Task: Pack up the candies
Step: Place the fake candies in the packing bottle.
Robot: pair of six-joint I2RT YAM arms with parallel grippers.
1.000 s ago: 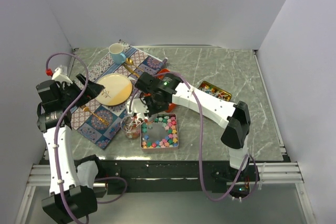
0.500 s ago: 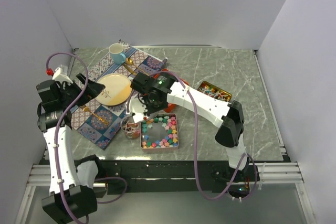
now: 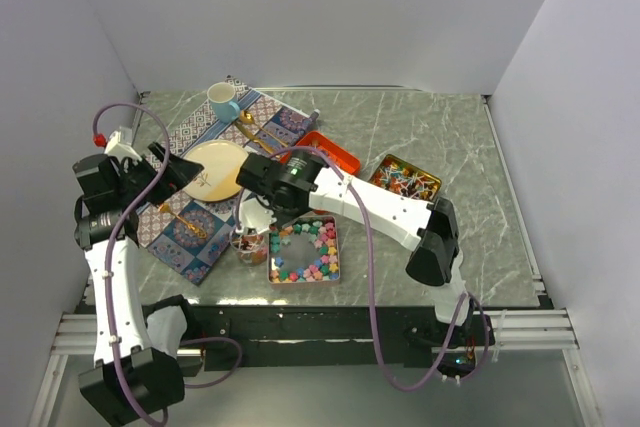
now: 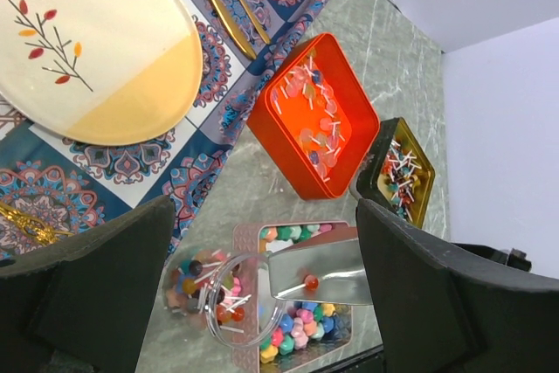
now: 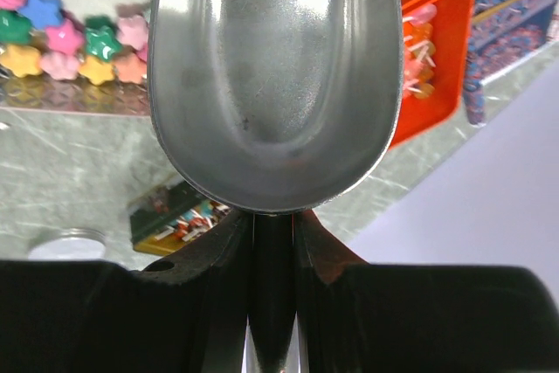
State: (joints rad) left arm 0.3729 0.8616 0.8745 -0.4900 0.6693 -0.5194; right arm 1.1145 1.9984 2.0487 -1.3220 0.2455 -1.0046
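Pastel star candies (image 3: 306,252) (image 4: 301,336) (image 5: 59,34) line the edges of a pink square tin (image 3: 335,247). Just left of it stands a clear jar (image 3: 247,243) (image 4: 214,296) holding small lollipops. My right gripper (image 3: 262,205) (image 5: 273,224) is shut on the handle of a silver scoop (image 4: 325,270) (image 5: 275,76), which is held at the jar's mouth. One red lollipop (image 4: 310,282) lies in the scoop. My left gripper (image 3: 178,173) (image 4: 262,216) hangs open over the patterned placemat, holding nothing.
An orange tin (image 3: 330,152) (image 4: 319,115) of lollipops sits behind the pink tin. A gold tin (image 3: 408,175) (image 4: 400,172) of lollipops is to the right. A plate (image 3: 216,169), gold cutlery (image 3: 250,131) and a blue mug (image 3: 222,100) rest on the placemat (image 3: 190,232).
My right gripper has turned a little with the scoop, uncovering more of the orange tin. The left arm has barely moved.
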